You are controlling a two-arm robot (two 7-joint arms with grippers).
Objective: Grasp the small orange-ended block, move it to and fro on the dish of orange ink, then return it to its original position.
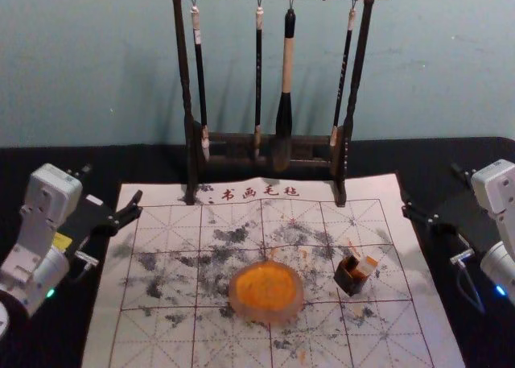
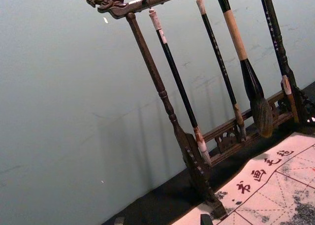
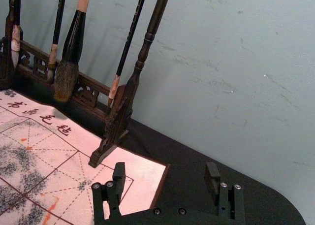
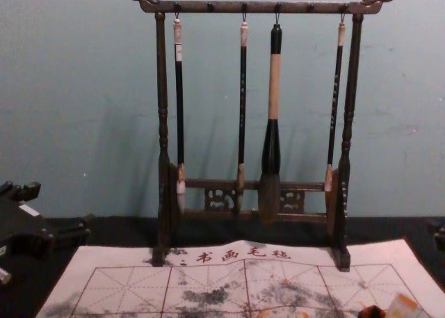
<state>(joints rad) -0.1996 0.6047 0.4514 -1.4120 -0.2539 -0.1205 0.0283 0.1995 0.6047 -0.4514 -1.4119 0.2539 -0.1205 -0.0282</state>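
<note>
A: Progress?
B: We hold nothing. Likely pick, rub on round orange-ink dish (image 1: 266, 293) and return all remain; can't rule out done.
A: Fingers?
B: Left gripper (image 2: 162, 218), mat's 10 o'clock, and right gripper (image 3: 166, 172), 2 o'clock: both spread, empty. Small pale orange-ended block (image 1: 367, 266) tilts at dark square box (image 1: 348, 281), our right fingertips' 7 o'clock, well apart.

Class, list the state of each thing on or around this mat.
block: tilted
small dark box: orange-smeared
dish: holding orange ink
mat: spread out, stained
rack: upright
brushes: hanging
left end effector: open, near mat's left edge
right end effector: open, near mat's right edge
</note>
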